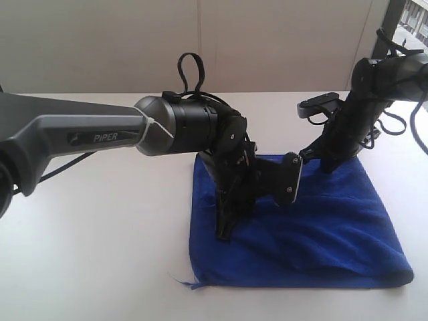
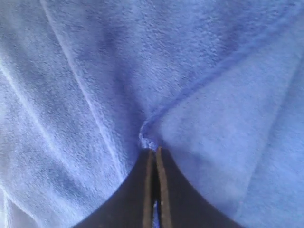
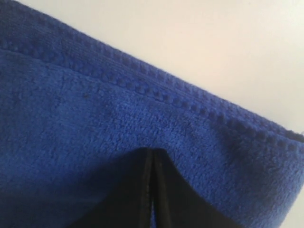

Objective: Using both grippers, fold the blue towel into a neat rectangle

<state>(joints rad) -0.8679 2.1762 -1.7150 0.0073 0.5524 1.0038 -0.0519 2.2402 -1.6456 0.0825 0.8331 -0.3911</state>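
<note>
- The blue towel (image 1: 321, 234) lies flat on the white table (image 1: 100, 234), doubled over into a broad, roughly four-sided shape.
- In the exterior view its long axis runs left to right. The near edge is wider than the far edge, so the sides splay outward toward the camera.
- Its near-left corner ends in a small frayed tip, and the near-right corner is rounded.
- In the right wrist view a ribbed hem crosses the frame where the cloth meets the bare table (image 3: 213, 47).
- The left gripper (image 2: 153, 151) comes down on the towel's left half. Its jaws are pressed together, and a puckered bit of hem is pinched right at the tips.
- The right gripper (image 3: 152, 152) sits on the towel's far edge, to the right of the middle. Its jaws are closed and the tips are against the cloth just inside the hem. Whether any fabric is caught between them cannot be told.
- Both black arms reach in from the sides, their grippers close together.
</note>
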